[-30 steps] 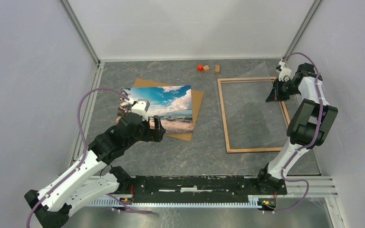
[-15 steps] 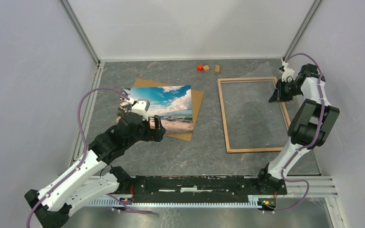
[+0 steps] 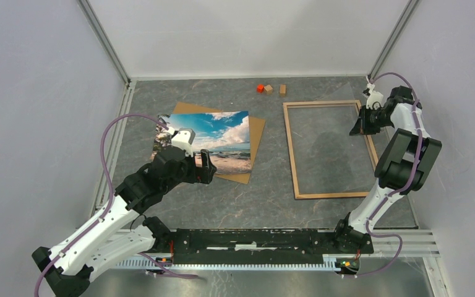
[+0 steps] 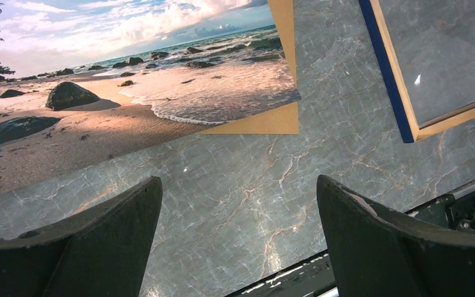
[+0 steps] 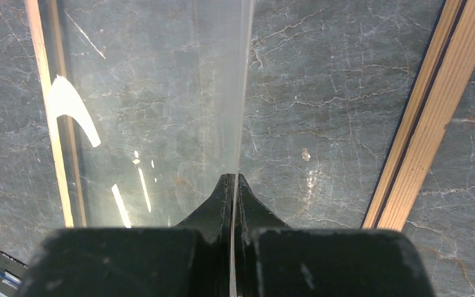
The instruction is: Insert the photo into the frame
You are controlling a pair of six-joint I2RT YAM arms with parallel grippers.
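The photo, a glossy beach print, lies flat on a brown backing board left of centre. My left gripper hovers over the photo's near right corner, open and empty; in the left wrist view its fingertips straddle bare table just below the photo. The frame lies flat on the right, light wood up, with a blue outer edge. My right gripper is above the frame's far right rail, shut on the edge of a clear sheet that slants over the frame.
A red block and two small wooden blocks sit by the back wall. Enclosure walls stand close on both sides. The arms' black base rail runs along the near edge.
My right gripper has hardly moved, with the clear sheet in it. The left arm, photo and frame have not moved.
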